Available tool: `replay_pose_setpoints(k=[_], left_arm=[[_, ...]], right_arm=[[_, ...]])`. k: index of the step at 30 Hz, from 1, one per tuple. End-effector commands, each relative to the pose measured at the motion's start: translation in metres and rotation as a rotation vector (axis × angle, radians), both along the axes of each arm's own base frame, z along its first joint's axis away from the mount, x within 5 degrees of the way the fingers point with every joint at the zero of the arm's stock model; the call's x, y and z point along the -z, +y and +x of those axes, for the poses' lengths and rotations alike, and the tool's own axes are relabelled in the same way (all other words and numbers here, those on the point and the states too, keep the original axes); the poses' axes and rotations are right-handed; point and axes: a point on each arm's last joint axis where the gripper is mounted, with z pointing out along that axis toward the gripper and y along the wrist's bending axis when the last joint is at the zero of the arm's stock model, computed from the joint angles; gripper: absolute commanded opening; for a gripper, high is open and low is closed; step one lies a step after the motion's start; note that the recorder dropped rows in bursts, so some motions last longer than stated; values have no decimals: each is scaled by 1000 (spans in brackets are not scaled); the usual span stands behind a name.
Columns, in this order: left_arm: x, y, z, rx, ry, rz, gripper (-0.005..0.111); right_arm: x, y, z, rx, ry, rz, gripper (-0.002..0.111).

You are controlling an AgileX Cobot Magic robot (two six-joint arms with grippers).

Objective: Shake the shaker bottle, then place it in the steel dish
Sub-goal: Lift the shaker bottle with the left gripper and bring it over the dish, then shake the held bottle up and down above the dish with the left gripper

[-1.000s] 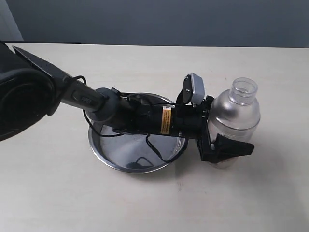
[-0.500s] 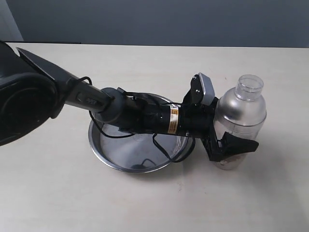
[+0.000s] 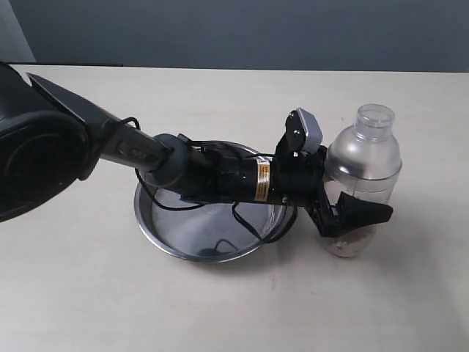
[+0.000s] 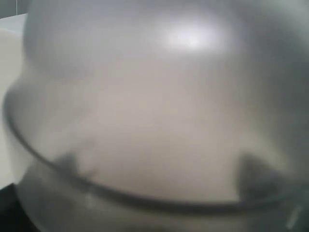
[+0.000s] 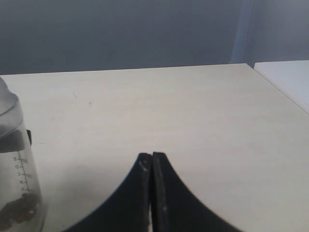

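Observation:
The shaker bottle (image 3: 363, 165) is clear plastic with brown pellets at its bottom and stands upright to the right of the steel dish (image 3: 157, 235). My left gripper (image 3: 353, 214) reaches across the dish and is shut on the bottle's lower body; one black finger (image 3: 366, 213) crosses its front. Whether the bottle's base touches the table I cannot tell. In the left wrist view the blurred bottle (image 4: 159, 111) fills the frame. My right gripper (image 5: 152, 158) is shut on nothing above bare table, with the bottle (image 5: 14, 188) at the frame's edge.
The left arm (image 3: 212, 176) and its cables hang over the steel dish. The beige table (image 3: 220, 315) stretches on all sides. A white surface (image 5: 289, 79) adjoins the table's far corner in the right wrist view.
The left gripper has barely moved the bottle, and the bottle has stayed roughly upright. The right gripper shows no earlier frame.

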Motion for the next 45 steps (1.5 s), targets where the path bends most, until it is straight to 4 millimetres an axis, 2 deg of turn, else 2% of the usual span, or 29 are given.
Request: replay_pose_setpoints(k=[1, 4, 6, 8, 11, 13, 14, 15, 16, 17, 19, 20, 21, 22, 23, 25, 27, 28, 29, 30, 31, 34, 35, 36, 38, 40, 41, 44, 45], left_arm=[[-20, -1, 1, -10, 20, -105, 1], [-61, -1, 4, -18, -54, -97, 1], [-107, 1, 7, -42, -176, -52, 1], [-170, 9, 10, -154, -329, 18, 1], [-253, 37, 9, -428, -466, 112, 1], [-285, 65, 7, -603, -452, 148, 1], [-286, 77, 6, -681, -356, 155, 1], [-274, 85, 7, -738, -272, 189, 1], [-255, 89, 8, -766, -201, 237, 1], [-216, 93, 7, -770, -109, 325, 1], [-168, 95, -2, -723, 1, 406, 1], [-166, 93, -11, -671, 2, 383, 1], [-178, 93, -17, -635, -31, 340, 1], [-202, 93, -24, -605, -91, 277, 1], [-242, 98, -33, -610, -200, 205, 1], [-274, 111, -43, -680, -268, 182, 1], [-246, 118, -44, -736, -152, 253, 1], [-204, 118, -42, -723, -85, 362, 1], [-174, 118, -40, -711, -30, 438, 0], [-163, 118, -39, -708, -12, 469, 1], [-168, 118, -40, -706, -27, 457, 1], [-245, 121, -61, -650, -199, 235, 0], [-252, 125, -66, -675, -176, 204, 0], [-241, 127, -66, -698, -121, 221, 0], [-178, 127, -64, -680, 1, 381, 0], [-146, 128, -63, -689, 109, 440, 0], [-156, 127, -66, -672, 109, 385, 0], [-235, 126, -85, -576, -133, 158, 0], [-244, 130, -87, -608, -158, 160, 0]], right_arm=[[-1, 0, 0, 4, -16, -4, -1], [-1, 0, 0, 4, -16, -4, -1], [-1, 0, 0, 4, -16, -4, -1], [-1, 0, 0, 4, -16, -4, -1], [-1, 0, 0, 4, -16, -4, -1], [-1, 0, 0, 4, -16, -4, -1], [-1, 0, 0, 4, -16, -4, -1], [-1, 0, 0, 4, -16, -4, -1], [-1, 0, 0, 4, -16, -4, -1], [-1, 0, 0, 4, -16, -4, -1], [-1, 0, 0, 4, -16, -4, -1], [-1, 0, 0, 4, -16, -4, -1], [-1, 0, 0, 4, -16, -4, -1], [-1, 0, 0, 4, -16, -4, -1], [-1, 0, 0, 4, -16, -4, -1], [-1, 0, 0, 4, -16, -4, -1], [-1, 0, 0, 4, -16, -4, -1], [-1, 0, 0, 4, -16, -4, -1], [-1, 0, 0, 4, -16, -4, -1], [-1, 0, 0, 4, -16, -4, -1], [-1, 0, 0, 4, -16, -4, -1], [-1, 0, 0, 4, -16, -4, -1], [-1, 0, 0, 4, -16, -6, -1], [-1, 0, 0, 4, -16, -6, -1], [-1, 0, 0, 4, -16, -6, -1], [-1, 0, 0, 4, -16, -6, -1], [-1, 0, 0, 4, -16, -6, -1], [-1, 0, 0, 4, -16, -6, -1], [-1, 0, 0, 4, -16, -6, -1]])
